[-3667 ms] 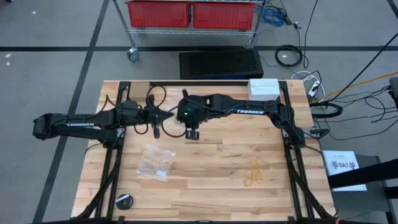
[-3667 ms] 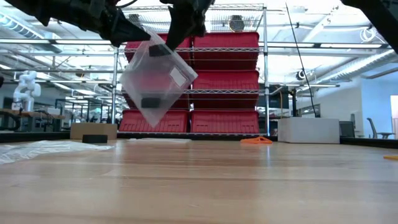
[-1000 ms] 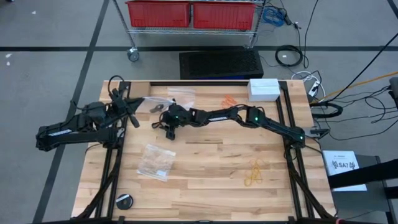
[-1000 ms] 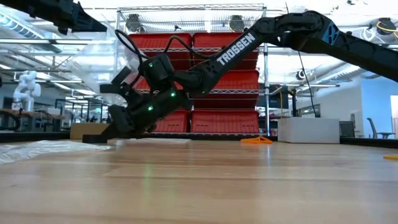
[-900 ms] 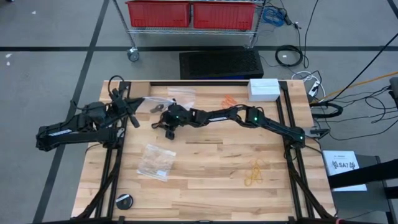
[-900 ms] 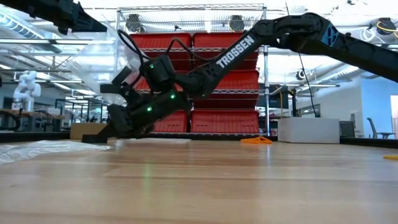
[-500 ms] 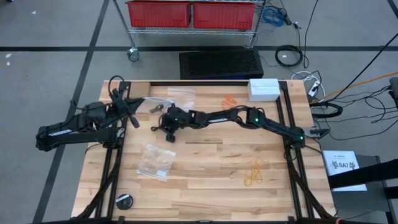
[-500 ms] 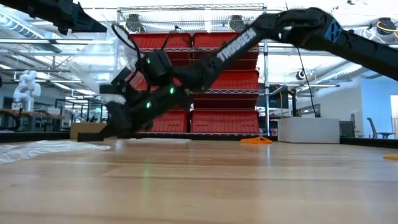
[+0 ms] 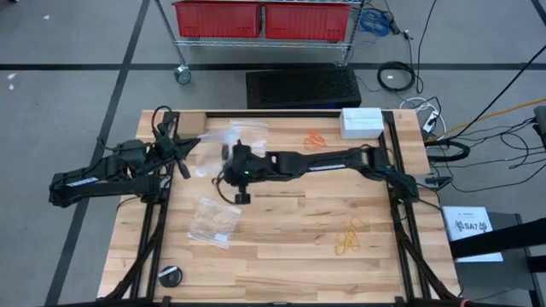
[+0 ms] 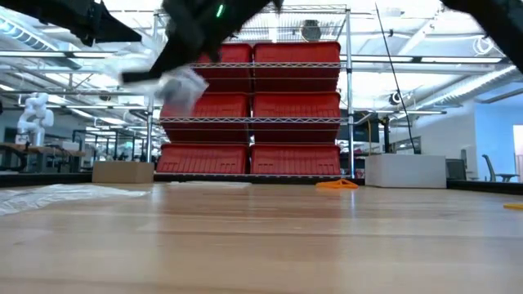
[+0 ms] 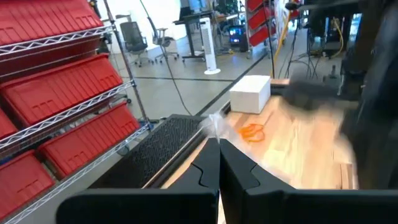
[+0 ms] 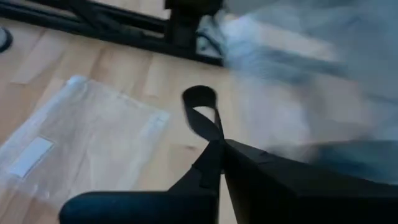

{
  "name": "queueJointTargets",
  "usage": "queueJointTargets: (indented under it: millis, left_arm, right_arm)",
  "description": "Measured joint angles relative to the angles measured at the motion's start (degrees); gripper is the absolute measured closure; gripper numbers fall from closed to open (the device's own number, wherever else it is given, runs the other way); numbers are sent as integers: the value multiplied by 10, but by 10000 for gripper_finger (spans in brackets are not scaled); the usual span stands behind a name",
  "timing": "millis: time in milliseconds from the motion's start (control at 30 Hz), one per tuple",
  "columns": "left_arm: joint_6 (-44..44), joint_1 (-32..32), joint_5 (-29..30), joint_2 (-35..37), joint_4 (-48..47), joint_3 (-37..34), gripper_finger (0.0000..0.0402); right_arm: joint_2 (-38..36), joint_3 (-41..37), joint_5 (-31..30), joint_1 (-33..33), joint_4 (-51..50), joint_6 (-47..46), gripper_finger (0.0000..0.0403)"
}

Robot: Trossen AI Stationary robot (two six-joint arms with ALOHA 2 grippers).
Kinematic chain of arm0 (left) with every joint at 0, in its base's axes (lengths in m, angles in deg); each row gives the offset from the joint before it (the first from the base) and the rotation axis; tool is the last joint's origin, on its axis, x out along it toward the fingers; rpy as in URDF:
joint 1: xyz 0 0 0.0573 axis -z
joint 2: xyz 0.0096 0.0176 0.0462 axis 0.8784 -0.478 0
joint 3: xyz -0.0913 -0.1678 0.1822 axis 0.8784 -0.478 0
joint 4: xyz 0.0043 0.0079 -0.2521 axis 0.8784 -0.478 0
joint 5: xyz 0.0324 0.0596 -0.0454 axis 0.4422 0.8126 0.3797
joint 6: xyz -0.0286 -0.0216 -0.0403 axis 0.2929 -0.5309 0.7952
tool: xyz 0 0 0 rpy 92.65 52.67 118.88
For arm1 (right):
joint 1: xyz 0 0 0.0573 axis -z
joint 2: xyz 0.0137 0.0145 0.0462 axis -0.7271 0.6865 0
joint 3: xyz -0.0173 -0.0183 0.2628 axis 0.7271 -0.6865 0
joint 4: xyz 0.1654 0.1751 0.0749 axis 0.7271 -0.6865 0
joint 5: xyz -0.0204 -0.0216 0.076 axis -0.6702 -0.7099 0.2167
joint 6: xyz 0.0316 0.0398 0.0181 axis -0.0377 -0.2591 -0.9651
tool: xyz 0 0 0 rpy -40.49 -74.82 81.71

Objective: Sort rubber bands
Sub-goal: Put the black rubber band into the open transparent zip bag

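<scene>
Between the closed fingers of the right gripper (image 12: 217, 146) a black rubber band (image 12: 202, 112) is pinched, raised above the table (image 9: 290, 247). A corner of a clear bag (image 9: 217, 141), blurred, appears nipped by the shut left gripper (image 9: 189, 147). Orange rubber bands (image 9: 314, 138) and yellow-tan rubber bands (image 9: 348, 237) lie well apart.

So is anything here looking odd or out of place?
One thing: a clear plastic bag hangs in the air, pinched at one edge by the left gripper rather than lying flat. The right gripper, beside it, holds a black rubber band. Another bag lies flat on the table.
</scene>
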State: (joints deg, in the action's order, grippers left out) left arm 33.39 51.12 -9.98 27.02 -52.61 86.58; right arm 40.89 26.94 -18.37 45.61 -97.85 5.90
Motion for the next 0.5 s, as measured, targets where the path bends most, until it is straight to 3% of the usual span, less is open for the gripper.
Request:
queueJointTargets:
  millis: [233,500]
  left_arm:
    - [0,0,-3,-14,1,0,401]
    - [0,0,-45,-44,25,0,401]
  right_arm:
    - [-88,0,-116,-29,-46,3,403]
    - [-97,0,-189,8,-47,23,403]
